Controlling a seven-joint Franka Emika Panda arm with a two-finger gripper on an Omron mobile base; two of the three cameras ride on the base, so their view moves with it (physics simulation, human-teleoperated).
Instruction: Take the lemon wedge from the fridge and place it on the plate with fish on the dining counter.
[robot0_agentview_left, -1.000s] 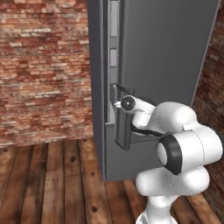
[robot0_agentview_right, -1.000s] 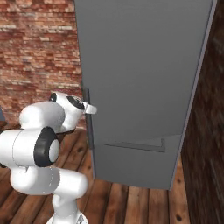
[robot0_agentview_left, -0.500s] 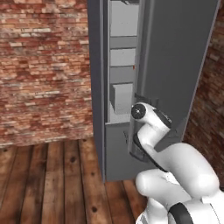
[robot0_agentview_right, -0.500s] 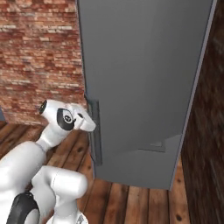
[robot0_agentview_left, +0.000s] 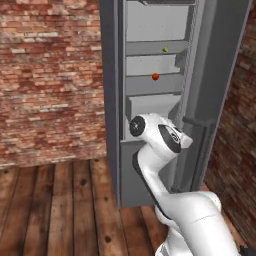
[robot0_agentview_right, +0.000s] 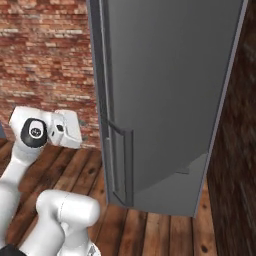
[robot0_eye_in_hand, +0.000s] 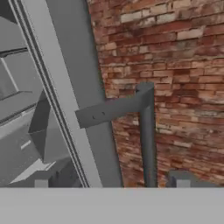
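Observation:
The fridge (robot0_agentview_left: 112, 100) stands open, its door (robot0_agentview_left: 215, 75) swung out to the right. The lemon wedge (robot0_agentview_left: 165, 49), a tiny yellow-green piece, lies on an upper pale shelf inside. In the hand view my gripper (robot0_eye_in_hand: 111, 183) is open, its fingertips (robot0_eye_in_hand: 41, 183) wide apart. The door's dark bar handle (robot0_eye_in_hand: 147, 131) runs down between them, and I cannot tell whether they touch it. The right base view has the door's outer face (robot0_agentview_right: 170, 90) and its handle (robot0_agentview_right: 122, 165), with my white hand (robot0_agentview_right: 66, 129) to their left. The plate with fish and the dining counter are out of view.
A small red-orange round fruit (robot0_agentview_left: 155, 76) sits on the shelf below the wedge. Above the drawer front (robot0_agentview_left: 150, 105), my arm (robot0_agentview_left: 160, 145) crosses the lower fridge opening. A brick wall (robot0_agentview_left: 50, 80) stands to the left and wooden floor (robot0_agentview_left: 60, 210) lies below.
The fridge door has swung much wider open, so the shelves, the wedge and the red fruit now show. My arm has swung round with the door, and the hand has come away leftward.

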